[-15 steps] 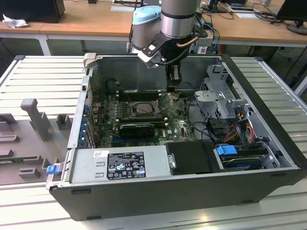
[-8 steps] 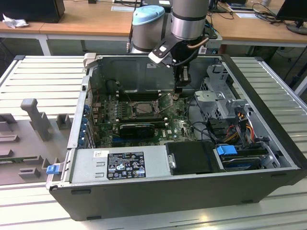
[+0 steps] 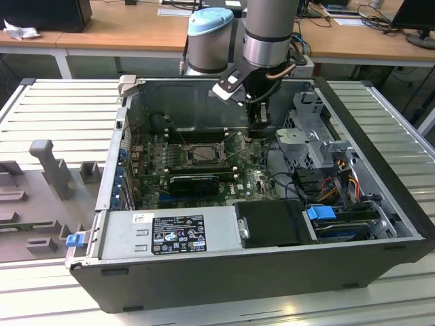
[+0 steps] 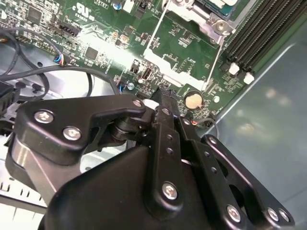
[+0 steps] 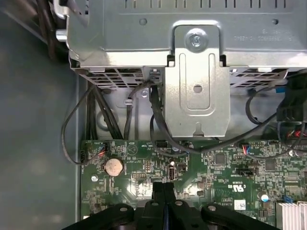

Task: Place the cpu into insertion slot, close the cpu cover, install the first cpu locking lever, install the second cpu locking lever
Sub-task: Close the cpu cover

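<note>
A row of wooden desks runs across the top of the exterior view, standing on white legs. At the upper left, a black box sits on the desk with a crumpled white paper beside it. At the upper right, loose sheets, a tangle of cables and the round foot of a monitor lie on another desktop. Below the desks, a grey ribbed metal worktable spans the frame. Grey plastic blocks stand on it at the left edge. The light is even, and a pale sheen shows on the table's ribs at the right.
</note>
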{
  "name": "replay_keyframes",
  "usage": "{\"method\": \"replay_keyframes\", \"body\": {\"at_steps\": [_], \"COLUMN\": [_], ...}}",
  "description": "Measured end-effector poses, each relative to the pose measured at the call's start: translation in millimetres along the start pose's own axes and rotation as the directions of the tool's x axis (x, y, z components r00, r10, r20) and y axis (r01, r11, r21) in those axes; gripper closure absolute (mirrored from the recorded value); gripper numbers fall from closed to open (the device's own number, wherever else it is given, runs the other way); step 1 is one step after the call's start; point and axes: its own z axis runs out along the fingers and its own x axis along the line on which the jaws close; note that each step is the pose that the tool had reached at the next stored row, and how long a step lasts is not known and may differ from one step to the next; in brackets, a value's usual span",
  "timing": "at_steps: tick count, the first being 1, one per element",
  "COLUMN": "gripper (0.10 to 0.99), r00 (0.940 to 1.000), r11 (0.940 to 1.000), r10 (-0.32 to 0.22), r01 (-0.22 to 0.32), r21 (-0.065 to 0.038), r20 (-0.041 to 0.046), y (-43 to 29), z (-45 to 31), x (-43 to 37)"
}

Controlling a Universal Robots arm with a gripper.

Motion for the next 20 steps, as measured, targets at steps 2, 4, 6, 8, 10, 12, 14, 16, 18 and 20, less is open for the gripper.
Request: {"method": "replay_keyframes", "body": {"at_steps": [2,4,6,8,10,12,14,16,18,20], "gripper": [0.98,0.98,0.98,0.98,0.98,0.98,0.98,0.98,0.98,0.98], "r00": [1.0,1.0,1.0,1.0,1.0,1.0,1.0,1.0,1.0,1.0], "r11": [1.0,1.0,0.9998,0.9998,0.9998,0.9998,0.9998,0.9998,0.9998,0.9998], "r10": [-0.001,-0.001,-0.001,-0.001,-0.001,-0.001,-0.001,-0.001,-0.001,-0.001], "r01": [0.001,0.001,0.001,0.001,0.001,0.001,0.001,0.001,0.001,0.001], "r21": [0.0,0.006,0.02,0.021,0.021,0.021,0.021,0.021,0.021,0.021], "r20": [-0.0001,-0.0001,0.0002,-0.0003,-0.0005,-0.0005,-0.0005,-0.0008,-0.0013,-0.0012], "y": [0.9,1.0,0.3,-1.5,-2.9,-5.9,-7.9,-11.3,-17.4,-22.6], "z": [4.9,9.5,10.3,10.3,10.2,9.8,8.5,7.5,7.1,6.7], "x": [0.0,0.0,0.0,0.0,0.0,-0.1,-0.1,0.0,-0.1,-0.2]}}
